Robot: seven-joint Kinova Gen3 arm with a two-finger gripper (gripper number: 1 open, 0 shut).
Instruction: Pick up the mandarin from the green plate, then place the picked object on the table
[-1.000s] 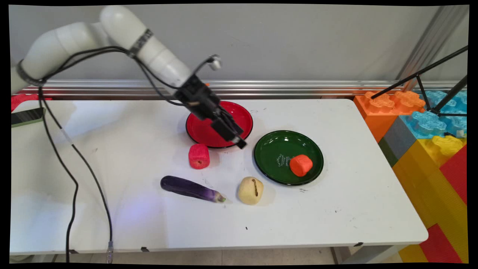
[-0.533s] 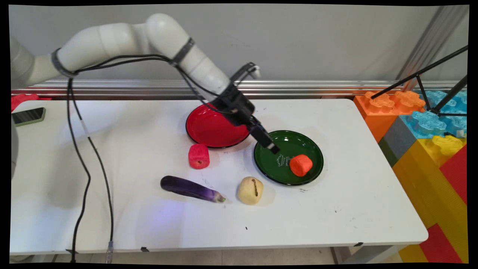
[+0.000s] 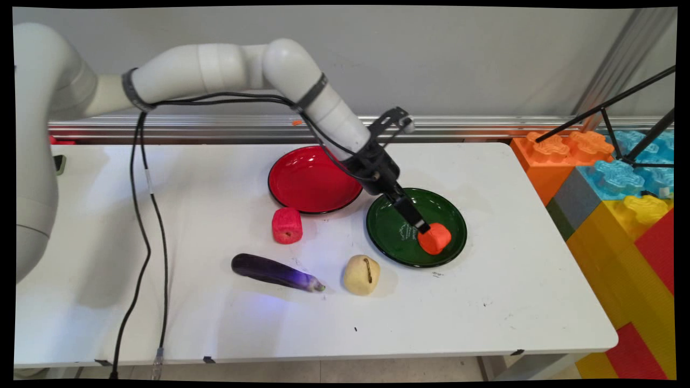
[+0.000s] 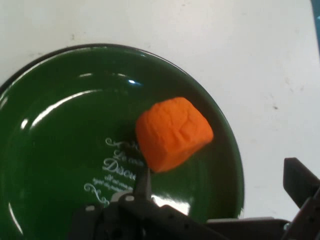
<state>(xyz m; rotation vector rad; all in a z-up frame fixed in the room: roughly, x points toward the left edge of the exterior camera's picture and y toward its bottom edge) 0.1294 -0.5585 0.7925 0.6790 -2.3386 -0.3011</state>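
An orange block (image 3: pixel 435 238) lies in the right part of a green plate (image 3: pixel 393 237). My gripper (image 3: pixel 425 229) reaches down over this plate, its tip right against the block's upper left side. In the hand view the orange block (image 4: pixel 173 132) sits on the green plate (image 4: pixel 55 150) between the two fingers of my open gripper (image 4: pixel 220 172). The left finger (image 4: pixel 143 184) stands close beside the block, whether touching I cannot tell. The right finger (image 4: pixel 299 179) is well apart from it, over the white table.
A red plate (image 3: pixel 307 180) lies left of the green one. In front of them are a red block (image 3: pixel 287 225), a purple eggplant (image 3: pixel 275 272) and a potato (image 3: pixel 361 275). Big coloured toy bricks (image 3: pixel 620 205) and a black tripod (image 3: pixel 620 129) stand past the table's right edge.
The arm has swung right and down, from over the red plate to the green plate, and now has the gripper at the orange block. Nothing on the table has shifted.
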